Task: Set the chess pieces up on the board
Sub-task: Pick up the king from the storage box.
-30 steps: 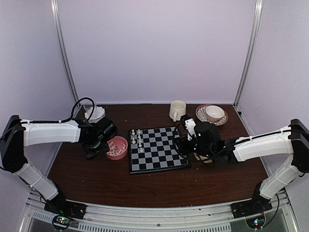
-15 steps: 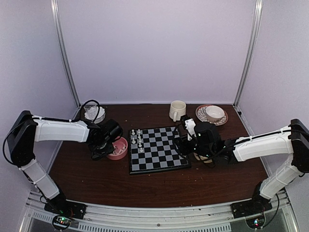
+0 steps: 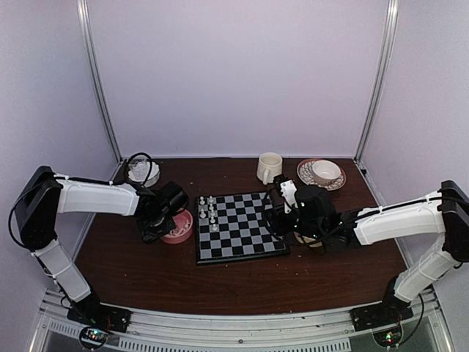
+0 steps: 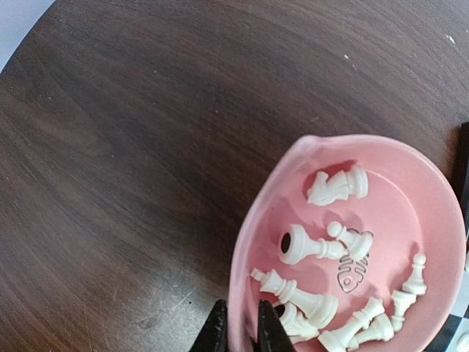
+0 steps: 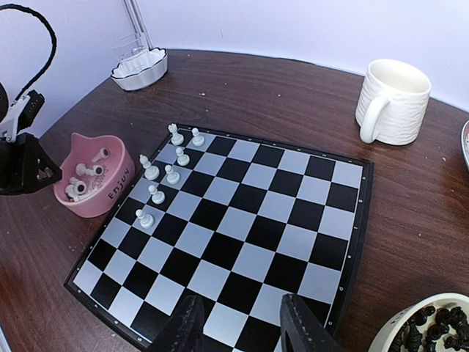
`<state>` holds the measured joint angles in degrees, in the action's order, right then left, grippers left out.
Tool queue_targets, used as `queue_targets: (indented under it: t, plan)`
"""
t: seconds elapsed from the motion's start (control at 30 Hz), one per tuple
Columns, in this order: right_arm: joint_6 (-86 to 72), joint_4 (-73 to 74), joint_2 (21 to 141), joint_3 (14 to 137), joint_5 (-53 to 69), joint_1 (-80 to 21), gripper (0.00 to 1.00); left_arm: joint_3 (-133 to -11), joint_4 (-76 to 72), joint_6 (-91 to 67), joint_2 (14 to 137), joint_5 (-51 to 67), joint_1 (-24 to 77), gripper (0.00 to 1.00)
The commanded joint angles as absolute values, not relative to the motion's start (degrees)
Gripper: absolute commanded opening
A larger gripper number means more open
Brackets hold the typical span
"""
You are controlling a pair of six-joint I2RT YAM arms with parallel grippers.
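In the left wrist view we find the left gripper (image 4: 242,328) at the bottom edge of the frame. It is pinching the rim of the pink bowl (image 4: 432,198), with one finger outside the wall and one inside. White chess pieces (image 4: 311,248) lie on their sides in this bowl.

In the right wrist view the right gripper (image 5: 242,326) is spread with nothing between its fingers, over the lower edge of the board (image 5: 253,220). Seven white pieces stand upright on the board's upper-left squares. Black pieces (image 5: 440,323) fill a pale bowl (image 5: 396,330) at lower right. A mug (image 5: 392,99) stands on the desk (image 5: 293,88) at upper right.
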<state>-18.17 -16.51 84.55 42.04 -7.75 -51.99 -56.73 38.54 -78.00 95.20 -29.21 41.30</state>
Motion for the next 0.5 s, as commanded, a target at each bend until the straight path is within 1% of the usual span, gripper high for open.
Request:
queue_targets:
  t: [0.0,0.03,0.2,0.33,0.47]
  plan:
    - [-17.8,-17.7,83.9,41.7,-7.6,-51.7,0.38,-56.9,38.1,-76.4,95.5,-29.5,39.7,0.06]
    - [-17.8,-17.7,83.9,41.7,-7.6,-51.8,0.38,-56.5,37.6,-75.4,95.3,-28.7,38.9,0.0]
    - [-17.9,-17.8,83.8,41.6,-7.4,-51.8,0.38,-54.9,34.3,-66.6,93.7,-23.2,34.8,0.0]
    - [-17.9,-17.9,84.1,41.7,-7.4,-51.8,0.38,-56.4,38.7,-62.1,93.0,-26.2,34.5,0.0]
    - [-17.9,-17.9,84.2,41.7,-7.3,-51.7,0.38,-56.5,39.0,-52.9,91.8,-27.1,33.7,0.0]
